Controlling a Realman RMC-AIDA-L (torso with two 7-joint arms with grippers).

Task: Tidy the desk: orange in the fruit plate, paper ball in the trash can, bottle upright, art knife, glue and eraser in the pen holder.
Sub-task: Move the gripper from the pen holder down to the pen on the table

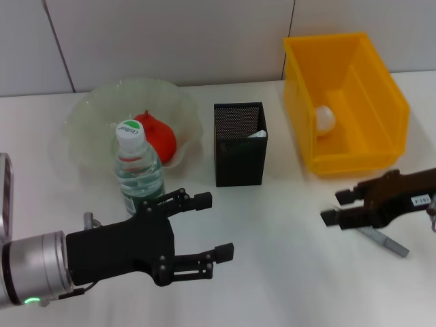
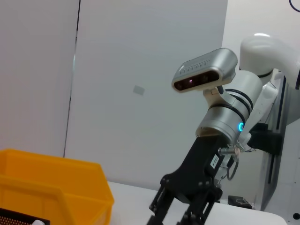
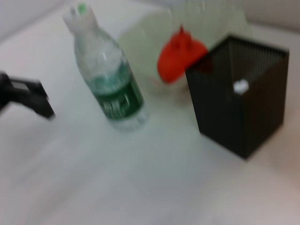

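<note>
The orange [image 1: 158,134] lies in the fruit plate [image 1: 88,116], and the bottle [image 1: 138,170] stands upright in front of it. The paper ball [image 1: 325,118] rests inside the trash can [image 1: 381,82]. A white tip [image 1: 257,134] shows inside the pen holder [image 1: 240,146]; I cannot tell what it is. Glue and eraser are out of view. A slim grey stick, seemingly the art knife [image 1: 385,242], lies on the table under my right gripper [image 1: 336,207], which is open just above it. My left gripper [image 1: 214,226] is open and empty, in front of the bottle.
The right wrist view shows the bottle [image 3: 110,84], orange [image 3: 180,56] and pen holder [image 3: 239,98] close together, with a left finger [image 3: 28,96] nearby. The left wrist view shows the right arm [image 2: 225,117] and the trash can [image 2: 51,187]. A wall runs behind the table.
</note>
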